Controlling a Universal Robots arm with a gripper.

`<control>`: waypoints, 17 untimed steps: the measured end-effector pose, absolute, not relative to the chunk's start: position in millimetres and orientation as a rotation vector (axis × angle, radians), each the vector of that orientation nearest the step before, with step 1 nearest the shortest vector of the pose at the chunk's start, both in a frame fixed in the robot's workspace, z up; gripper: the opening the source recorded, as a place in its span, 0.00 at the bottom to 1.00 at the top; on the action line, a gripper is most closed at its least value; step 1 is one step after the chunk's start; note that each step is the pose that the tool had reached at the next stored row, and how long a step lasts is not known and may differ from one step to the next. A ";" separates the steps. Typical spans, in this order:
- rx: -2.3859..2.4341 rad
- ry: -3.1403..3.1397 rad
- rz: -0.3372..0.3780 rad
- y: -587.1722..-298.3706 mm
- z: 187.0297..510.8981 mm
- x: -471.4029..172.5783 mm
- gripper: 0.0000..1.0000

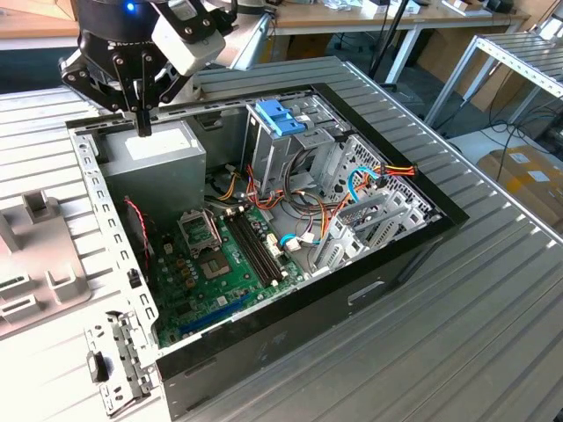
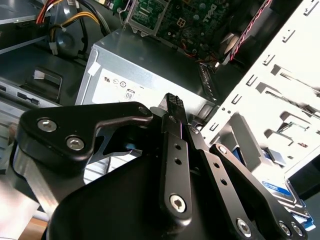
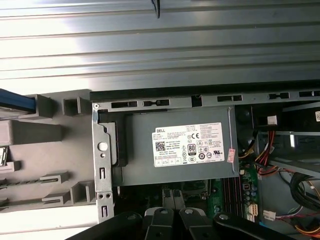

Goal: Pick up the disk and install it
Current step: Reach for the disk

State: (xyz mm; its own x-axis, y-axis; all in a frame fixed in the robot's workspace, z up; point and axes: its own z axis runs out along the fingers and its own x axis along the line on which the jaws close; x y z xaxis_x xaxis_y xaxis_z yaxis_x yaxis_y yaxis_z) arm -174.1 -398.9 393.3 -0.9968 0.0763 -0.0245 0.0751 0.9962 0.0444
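An open desktop computer case [image 1: 264, 334] lies on its side on a ribbed metal surface [image 1: 493, 299], its green motherboard [image 1: 220, 264] and bundles of coloured cables exposed. The black pincer [image 1: 142, 121] hangs above the grey power-supply box [image 1: 158, 158] in the corner of the case on the exterior view's left. In the second wrist view the pincer [image 2: 172, 102] has its fingers drawn together to a single tip with nothing held between them, pointing down at the box's white sticker [image 2: 120, 85]. The disk [image 3: 17, 103] lies outside the case, resting in a grey moulded holder [image 3: 55, 135] that sits just beyond the case's perforated metal end wall [image 3: 102, 150]; in the first wrist view its blue side bracket shows at the holder's far end. In the second wrist view the disk [image 2: 280, 192] shows a white-and-blue label past that wall. The disk is well apart from the pincer, with the end wall between them. Inside the case, a grey metal cage with light-blue latch tabs [image 1: 281, 119] stands near the middle.
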 end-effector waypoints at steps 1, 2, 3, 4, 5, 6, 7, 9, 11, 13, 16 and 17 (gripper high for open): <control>0.118 3.112 0.068 -398.9 393.3 -174.7 0.11; 0.118 3.113 0.068 -398.9 393.3 -175.4 0.11; 0.118 3.112 0.068 -398.9 393.3 -175.9 0.11; 0.118 3.113 0.068 -398.9 393.3 -176.4 0.11; 0.118 3.113 0.068 -398.9 393.3 -176.8 0.11; 0.118 3.112 0.068 -398.9 393.3 -177.5 0.11; 0.118 3.113 0.068 -398.9 393.3 -177.9 0.11; 0.118 3.112 0.068 -398.9 393.3 -179.3 0.11; 0.118 3.113 0.068 -398.9 393.3 -180.3 0.11; 0.118 3.112 0.068 -398.9 393.3 -181.7 0.11; 0.118 3.112 0.068 -398.9 393.3 -184.0 0.11; 0.118 3.112 0.068 -398.9 393.3 -184.6 0.11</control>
State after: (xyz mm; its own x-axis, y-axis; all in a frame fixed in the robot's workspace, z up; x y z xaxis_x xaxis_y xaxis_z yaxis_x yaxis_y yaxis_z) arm -184.6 -398.9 393.3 -0.9968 0.0762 -0.0245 0.0751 0.9962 0.0444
